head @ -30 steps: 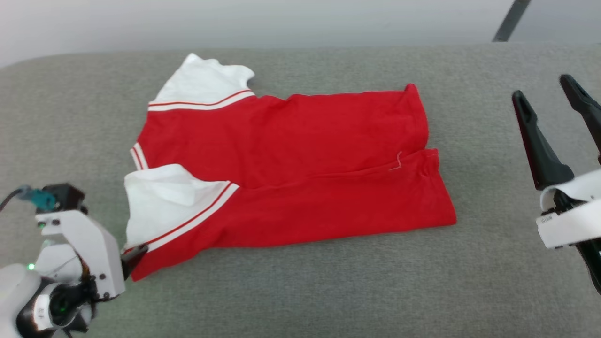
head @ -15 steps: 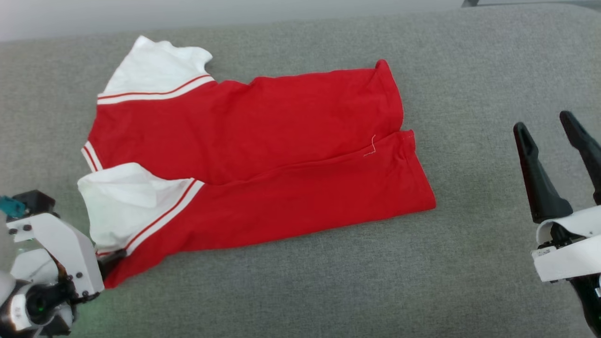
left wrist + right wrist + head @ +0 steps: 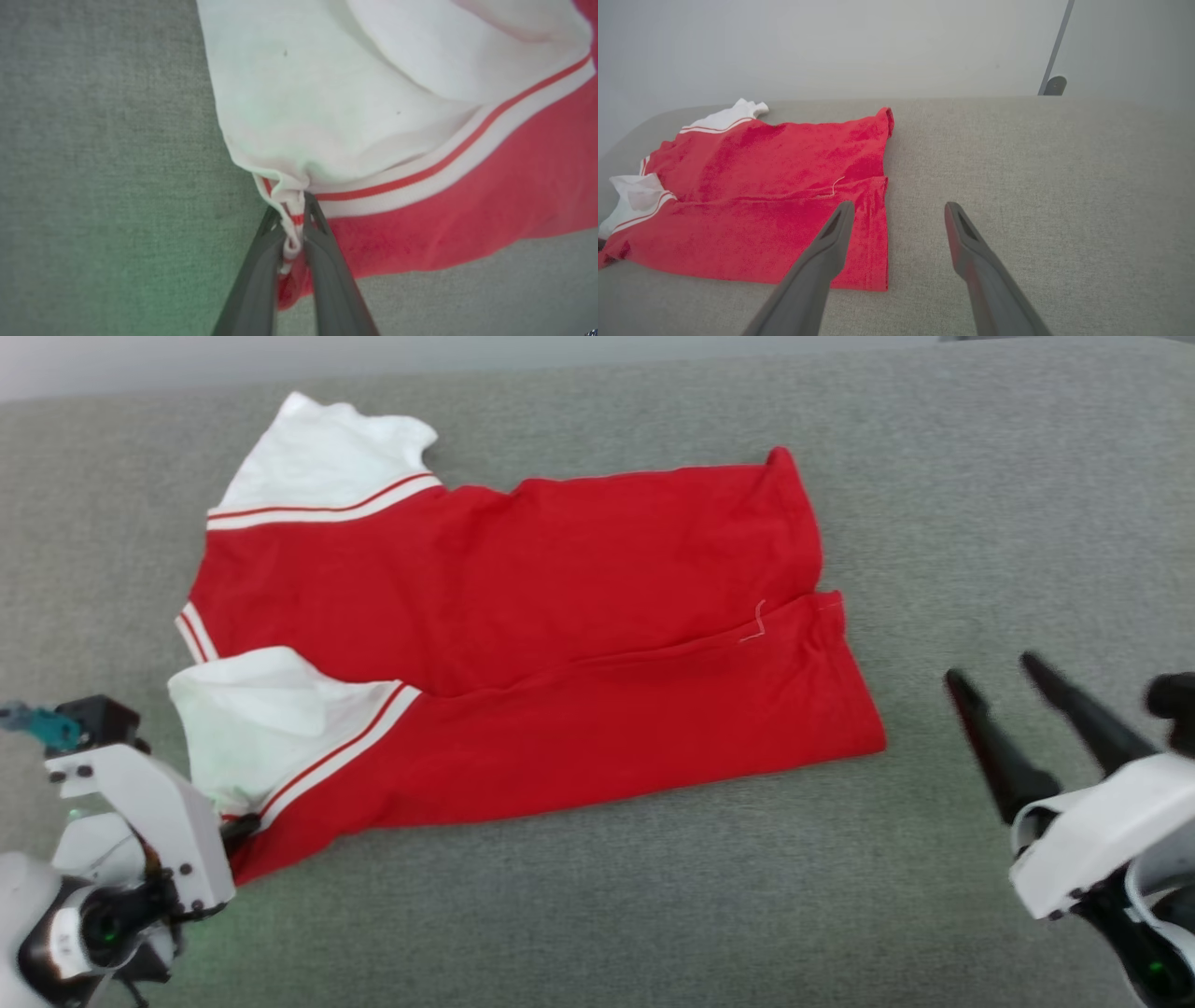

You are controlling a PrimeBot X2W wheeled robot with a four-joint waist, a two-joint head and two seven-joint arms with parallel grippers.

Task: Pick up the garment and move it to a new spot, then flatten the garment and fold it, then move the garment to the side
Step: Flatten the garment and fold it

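At the near left, the left gripper (image 3: 245, 828) has its jaws pressed together on the garment (image 3: 560, 616). They hold it at the corner where the striped trim of the near sleeve (image 3: 252, 728) meets the red cloth. In the left wrist view the two dark fingers (image 3: 261, 261) pinch a small bunch of white-and-red trim, and the cloth gathers into little folds at this place.

At the near right, the right gripper (image 3: 991, 670) is seen over the bare grey table (image 3: 653, 905). Its jaws are apart, with nothing between them. It is beside the hem end of the garment and apart from it.

The garment lies in the middle of the table, with the sleeves to the left and the hem to the right. Its near long side is folded over onto the body, so an edge runs along the middle. A loose pale thread (image 3: 758, 621) sits on this edge near the hem. Farther back, the second white sleeve (image 3: 317, 462) lies flat toward the far edge of the table. Behind the table stand a pale wall (image 3: 831, 42) and a thin dark pole (image 3: 1057, 42).
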